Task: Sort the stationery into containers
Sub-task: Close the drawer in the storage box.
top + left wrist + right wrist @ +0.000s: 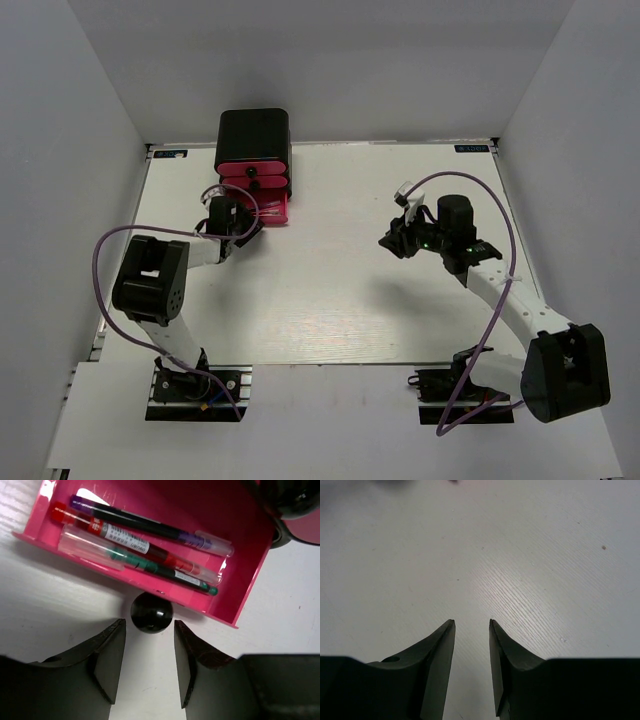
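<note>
The black cabinet with pink drawers stands at the back left, and its lowest drawer is pulled out. In the drawer lie three pens side by side: a dark pen, a red-white pen and a green pen. My left gripper is open at the drawer's front. Its fingertips flank the lower half of the round black knob with thin gaps on both sides. My right gripper hovers open over bare white table at mid right, with nothing between its fingers.
The white table is bounded by grey walls at the back and sides. A purple cable loops beside the left arm, and another arcs over the right arm. Another black knob of the cabinet shows at the left wrist view's top right.
</note>
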You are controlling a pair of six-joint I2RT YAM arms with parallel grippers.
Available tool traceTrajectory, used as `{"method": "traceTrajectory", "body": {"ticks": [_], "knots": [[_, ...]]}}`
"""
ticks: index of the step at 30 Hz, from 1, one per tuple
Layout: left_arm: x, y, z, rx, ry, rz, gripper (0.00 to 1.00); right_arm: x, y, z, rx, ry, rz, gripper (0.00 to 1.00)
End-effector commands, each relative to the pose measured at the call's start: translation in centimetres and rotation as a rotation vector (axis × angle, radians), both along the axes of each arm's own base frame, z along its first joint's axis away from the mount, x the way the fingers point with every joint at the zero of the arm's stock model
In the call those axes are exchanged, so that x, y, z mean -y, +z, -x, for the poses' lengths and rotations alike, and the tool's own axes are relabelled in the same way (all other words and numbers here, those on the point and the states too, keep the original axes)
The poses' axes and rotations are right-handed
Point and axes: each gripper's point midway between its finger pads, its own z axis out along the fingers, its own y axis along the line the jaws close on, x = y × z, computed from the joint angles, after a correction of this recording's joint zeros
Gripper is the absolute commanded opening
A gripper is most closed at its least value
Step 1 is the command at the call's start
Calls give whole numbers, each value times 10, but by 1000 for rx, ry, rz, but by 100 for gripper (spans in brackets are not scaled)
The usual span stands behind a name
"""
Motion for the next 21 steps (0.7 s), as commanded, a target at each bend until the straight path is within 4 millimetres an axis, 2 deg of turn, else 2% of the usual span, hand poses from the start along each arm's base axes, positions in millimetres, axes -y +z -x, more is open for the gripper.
{"method": "traceTrajectory", "body": {"ticks": [1,8,9,10,20,21], "knots": [[2,27,-22,92,14,28,53,-4,15,-1,60,25,-35,40],[-6,23,-28,82,24,-40,53,-6,16,0,60,36,-40,40],[-7,17,-26,65,23,-44,53,-6,16,1,61,37,-39,40],[-8,21,-29,76,34,-49,53,-6,15,0,62,37,-38,40],[-10,14,-36,70,24,-79,39,-6,12,0,61,41,-31,40],[-10,21,-42,93,32,-80,37,-5,12,-1,62,36,-32,40]]}}
